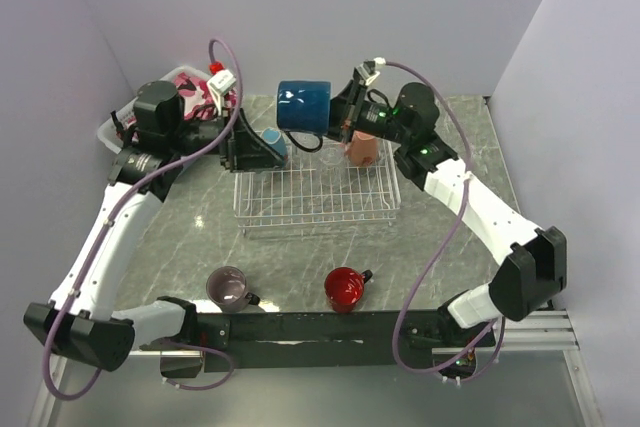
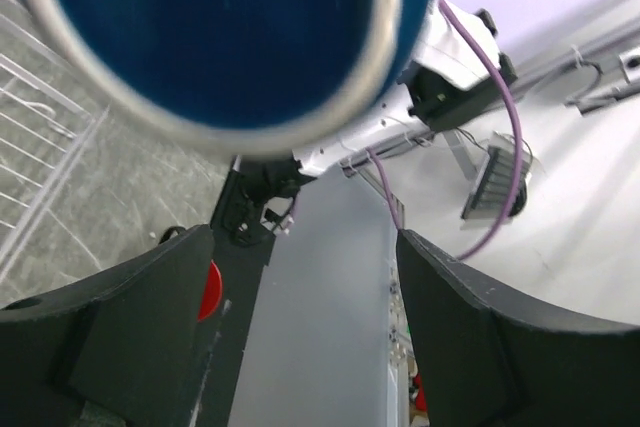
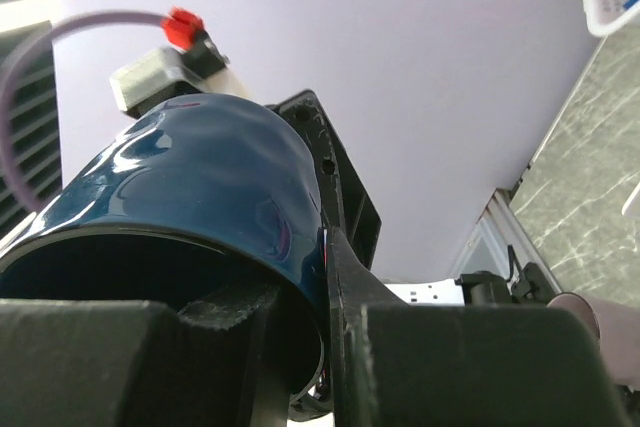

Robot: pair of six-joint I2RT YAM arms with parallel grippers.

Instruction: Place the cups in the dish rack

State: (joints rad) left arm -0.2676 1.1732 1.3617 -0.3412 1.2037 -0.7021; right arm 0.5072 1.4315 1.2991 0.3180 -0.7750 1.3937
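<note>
One navy mug (image 1: 303, 105) is clamped aloft in the right fingers (image 3: 345, 307).

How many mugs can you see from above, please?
5: navy mug in the right gripper; salmon mug, light blue mug at the dish rack's far edge; mauve mug, red mug near the arm bases. Others may be hidden.

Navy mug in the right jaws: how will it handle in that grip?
Probably slippery: the navy mug shows glossy highlights, and the right gripper pinches only its wall at the rim. Held off-centre like that, it may swivel in the jaws. Looks rigid ceramic, so likely to chip if dropped onto the wire dish rack.
</note>
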